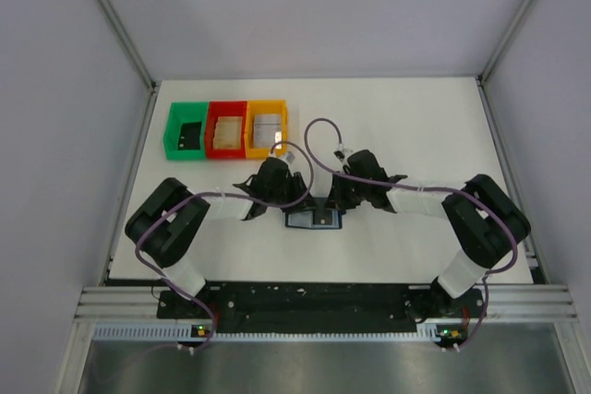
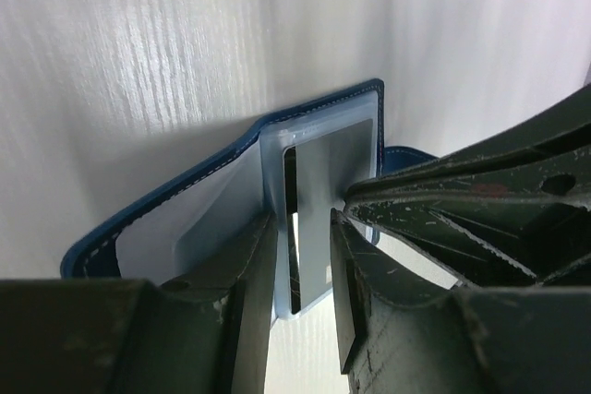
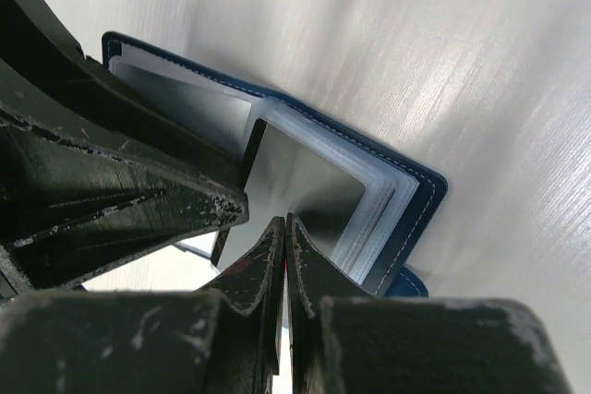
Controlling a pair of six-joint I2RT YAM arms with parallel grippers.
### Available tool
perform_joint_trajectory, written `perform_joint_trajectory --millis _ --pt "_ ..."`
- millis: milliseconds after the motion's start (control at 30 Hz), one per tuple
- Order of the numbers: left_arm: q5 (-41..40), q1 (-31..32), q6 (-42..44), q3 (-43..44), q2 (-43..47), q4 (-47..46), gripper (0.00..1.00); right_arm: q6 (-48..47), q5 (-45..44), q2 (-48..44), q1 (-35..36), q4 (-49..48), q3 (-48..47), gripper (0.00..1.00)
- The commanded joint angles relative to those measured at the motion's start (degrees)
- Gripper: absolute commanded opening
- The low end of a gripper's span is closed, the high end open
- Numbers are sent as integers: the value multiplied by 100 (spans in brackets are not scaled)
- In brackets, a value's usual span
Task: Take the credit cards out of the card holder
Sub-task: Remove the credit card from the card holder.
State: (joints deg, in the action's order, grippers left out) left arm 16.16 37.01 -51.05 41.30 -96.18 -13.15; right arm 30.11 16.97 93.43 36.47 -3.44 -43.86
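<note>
The dark blue card holder (image 1: 314, 220) lies open on the white table between both grippers. In the left wrist view its pale slotted panel (image 2: 222, 219) faces up and a silvery-grey credit card (image 2: 319, 228) sticks partway out of it. My left gripper (image 2: 303, 228) is open, its fingers straddling the card's end and the panel's edge. My right gripper (image 3: 285, 220) is shut with nothing between its fingers. Its tips rest on the credit card's (image 3: 295, 182) face inside the card holder (image 3: 416, 200), right beside the left gripper's finger (image 3: 212, 205).
Green (image 1: 186, 131), red (image 1: 226, 130) and orange (image 1: 267, 128) bins stand in a row at the back left of the table, each with something inside. The two grippers' fingertips nearly touch over the holder. White walls enclose the table.
</note>
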Motion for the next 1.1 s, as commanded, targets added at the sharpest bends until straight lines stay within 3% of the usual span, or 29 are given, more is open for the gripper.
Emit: perform_joint_trajectory --millis 0,133,367,633,1067 --pt "484 8 -115 -253 -85 -635 34 -190 60 132 -78 -279 79 1" --pt "563 -1 -326 -421 -164 -996 34 -216 175 237 -78 -368 79 1" --pt "274 8 -573 -640 -120 -1208 23 -225 -62 -157 -78 -122 88 1" --pt "168 8 -705 -834 -50 -1331 23 -5 -423 -835 -333 195 316 6" --pt "185 16 -775 -869 73 -1392 24 -93 -71 -642 -386 46 439 7"
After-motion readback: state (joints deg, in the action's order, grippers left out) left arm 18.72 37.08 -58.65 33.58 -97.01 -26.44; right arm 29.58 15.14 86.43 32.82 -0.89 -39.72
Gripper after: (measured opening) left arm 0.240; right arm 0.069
